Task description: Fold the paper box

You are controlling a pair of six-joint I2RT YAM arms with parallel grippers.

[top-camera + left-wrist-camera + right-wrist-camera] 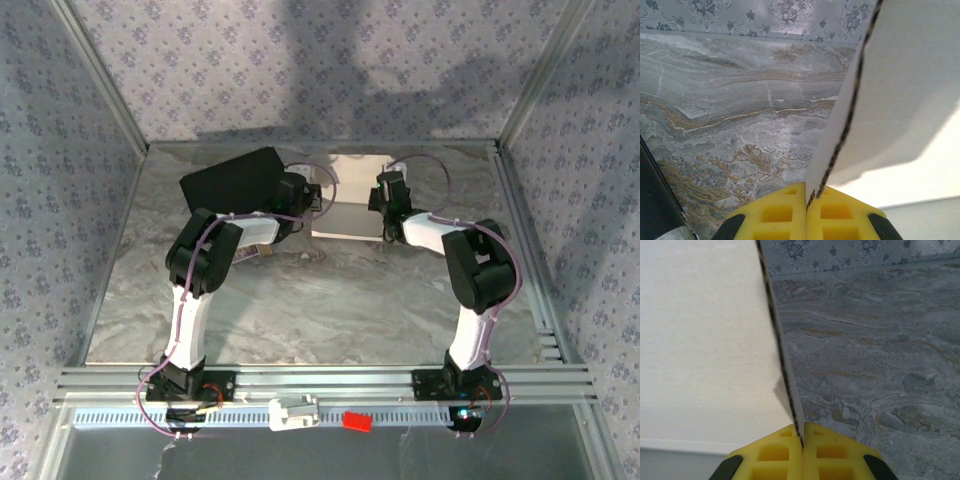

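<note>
The white paper box (350,198) lies at the far middle of the marble table, between my two grippers. My left gripper (315,200) is shut on the box's left side wall, which stands up from between its yellow fingers (775,215) as a white panel (910,85) with a corrugated edge. My right gripper (385,205) is shut on the right side wall; that panel (700,340) rises from its yellow fingers (830,452) and spreads to the left.
A black rectangular case (232,180) lies at the far left, just behind the left wrist; its edge (652,200) shows in the left wrist view. The table (330,300) has metal frame posts at its corners. White and red bits (300,412) lie on the near rail.
</note>
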